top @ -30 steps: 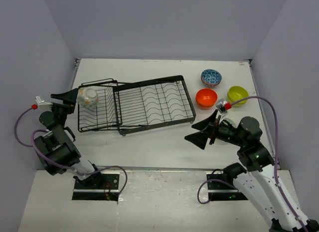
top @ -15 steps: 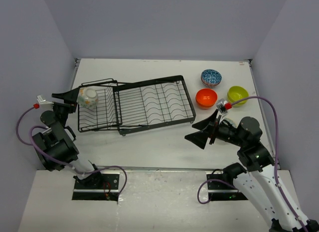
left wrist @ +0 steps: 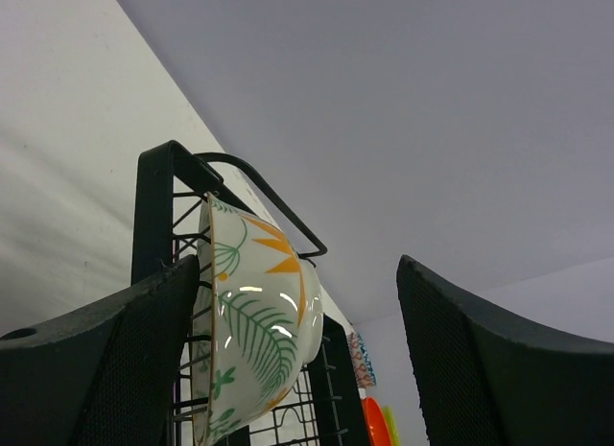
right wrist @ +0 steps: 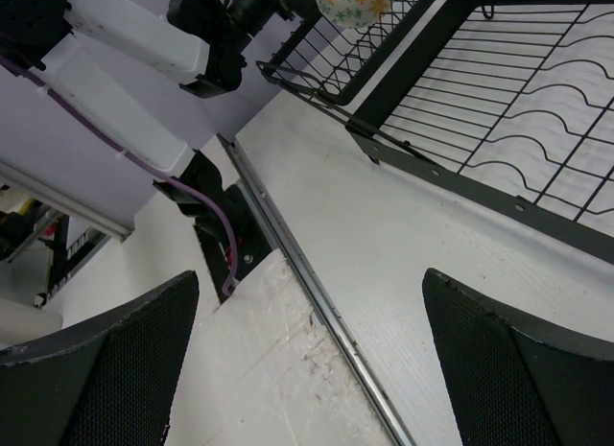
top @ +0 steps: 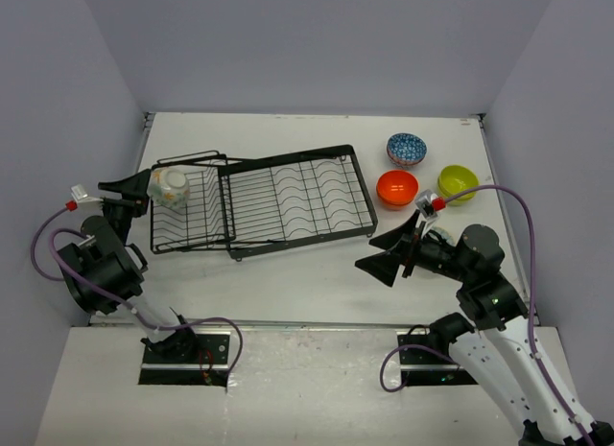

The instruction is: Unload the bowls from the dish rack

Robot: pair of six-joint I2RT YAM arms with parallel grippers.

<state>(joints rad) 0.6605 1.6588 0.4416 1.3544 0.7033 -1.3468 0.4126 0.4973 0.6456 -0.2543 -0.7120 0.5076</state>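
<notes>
A cream bowl with floral marks [top: 169, 187] stands on edge in the small basket end of the black dish rack [top: 288, 199]. My left gripper [top: 134, 192] is open at that end. In the left wrist view the bowl [left wrist: 254, 321] sits between the fingers, close against the left finger [left wrist: 96, 369]; the left gripper [left wrist: 297, 369] is not closed on it. My right gripper [top: 389, 255] is open and empty over the table, right of the rack. The orange [top: 397, 188], lime green [top: 458, 183] and blue-and-white [top: 407, 149] bowls sit on the table. The pinkish bowl is out of view.
The three bowls stand grouped at the far right of the table [top: 288, 273]. The rack's long slotted section [right wrist: 499, 91] holds nothing. The table's front rail [right wrist: 317, 312] and the left arm's base [right wrist: 216, 225] show in the right wrist view. Walls enclose three sides.
The left arm's elbow has swung a little to the left while its gripper stays at the cream bowl. The right arm and the bowls have not moved.
</notes>
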